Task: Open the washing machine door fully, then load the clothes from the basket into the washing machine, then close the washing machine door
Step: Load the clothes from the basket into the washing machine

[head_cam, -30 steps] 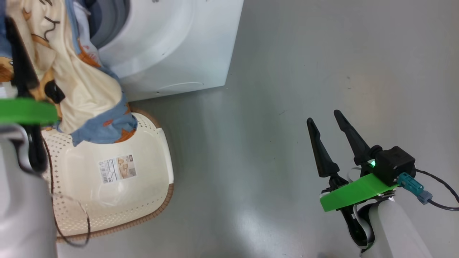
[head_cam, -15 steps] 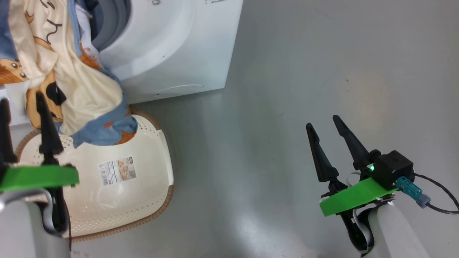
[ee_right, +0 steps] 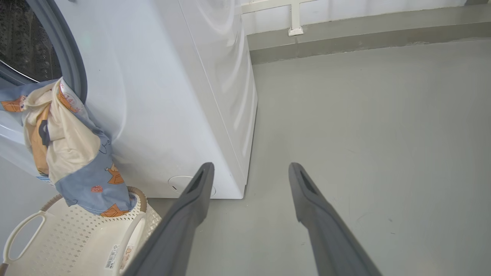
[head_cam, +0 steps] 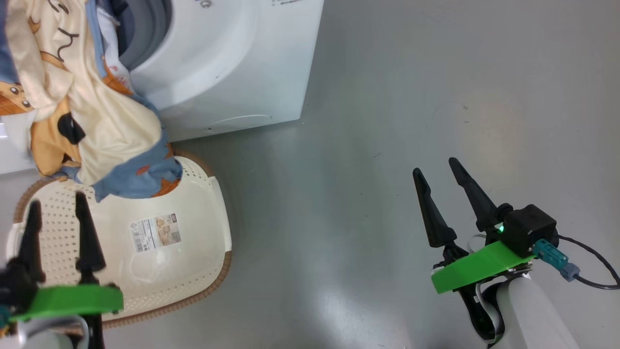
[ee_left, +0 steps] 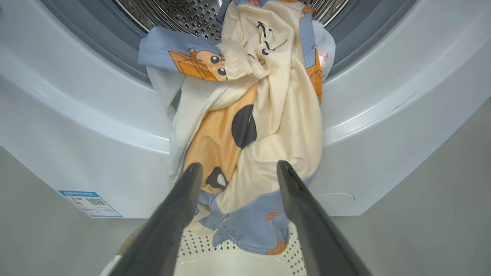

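The clothes (head_cam: pixel 116 126), cream and light blue with bear prints, hang out of the washing machine's (head_cam: pixel 232 63) open mouth, and their lower end drapes onto the basket's (head_cam: pixel 193 271) far rim. In the left wrist view the clothes (ee_left: pixel 276 115) spill from the steel drum (ee_left: pixel 184 11). My left gripper (head_cam: pixel 55 201) is open over the basket's near part, apart from the fabric, and the left gripper (ee_left: pixel 238 165) holds nothing. My right gripper (head_cam: pixel 436 167) is open over bare floor at the right, and the right gripper (ee_right: pixel 251 166) is empty too. The washing machine door is out of view.
Grey floor (head_cam: pixel 387 97) spreads to the right of the machine. A blue sticker (ee_left: pixel 90 203) sits low on the machine's front. A round flap (ee_right: pixel 180 184) marks its lower corner. A wall base (ee_right: pixel 345 27) runs behind the machine. The basket's white handles are at its left and right ends.
My left gripper has drawn back and down from the hanging clothes to above the basket's near part. The clothes stay draped from the drum mouth. The right arm has barely moved.
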`<state>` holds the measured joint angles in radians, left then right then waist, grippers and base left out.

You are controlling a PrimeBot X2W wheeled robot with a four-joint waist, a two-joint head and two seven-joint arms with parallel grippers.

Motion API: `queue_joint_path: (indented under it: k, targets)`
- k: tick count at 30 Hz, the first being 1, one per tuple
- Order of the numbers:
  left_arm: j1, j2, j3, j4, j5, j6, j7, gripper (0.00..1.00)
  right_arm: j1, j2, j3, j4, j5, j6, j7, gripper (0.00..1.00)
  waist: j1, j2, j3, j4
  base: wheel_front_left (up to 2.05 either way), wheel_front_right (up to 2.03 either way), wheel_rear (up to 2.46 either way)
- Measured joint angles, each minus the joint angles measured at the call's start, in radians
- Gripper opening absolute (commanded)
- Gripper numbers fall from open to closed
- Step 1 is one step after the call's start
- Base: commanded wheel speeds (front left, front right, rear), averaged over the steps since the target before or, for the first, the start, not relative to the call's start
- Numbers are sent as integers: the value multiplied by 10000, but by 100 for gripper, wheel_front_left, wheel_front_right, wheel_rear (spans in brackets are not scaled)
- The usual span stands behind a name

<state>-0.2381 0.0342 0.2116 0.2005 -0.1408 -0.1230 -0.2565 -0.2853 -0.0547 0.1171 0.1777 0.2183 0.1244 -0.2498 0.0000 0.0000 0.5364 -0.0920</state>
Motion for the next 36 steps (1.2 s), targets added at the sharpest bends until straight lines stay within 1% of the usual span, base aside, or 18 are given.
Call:
queue_joint_path:
  k: [3, 6, 10, 19, 24, 30, 34, 36]
  targets:
    - [431, -6, -115, -40, -48, 94, 0, 100, -2, -2, 19, 15, 2, 0, 0, 100, 0, 0, 12, -43, 0, 0, 0]
    - [796, -4, -291, -107, -286, 341, 0, 100, -4, 0, 21, 19, 2, 0, 0, 100, 0, 0, 19, -62, 0, 0, 0]
    - [1215, -6, -510, -230, -397, 512, 0, 100, -7, 0, 23, 19, 2, 0, 0, 100, -1, 0, 41, -74, 0, 0, 0]
    - [1451, 4, -784, -368, -736, 836, 0, 100, -10, 0, 35, 25, 35, 0, 0, 100, 0, 1, 73, -93, 0, 0, 0]
    - [1337, 2, -903, -226, -754, 846, 0, 100, -14, 0, 52, 4, 46, 0, 0, 100, 0, 0, 189, -144, 0, 0, 0]
    - [644, -2, -826, 61, -905, 890, 0, 100, -32, 0, 61, -46, 79, 0, 0, 100, 0, 0, 494, -218, 0, 0, 0]
    - [-76, 4, -489, 623, -842, 815, 0, 100, -105, 0, 77, -104, 140, 0, 0, 100, 0, 0, 777, -258, 0, 0, 0]
    - [-429, 2, -439, 790, -779, 694, 0, 100, -224, 2, 92, -138, 142, 0, 0, 100, 0, 0, 928, -284, 0, 0, 0]
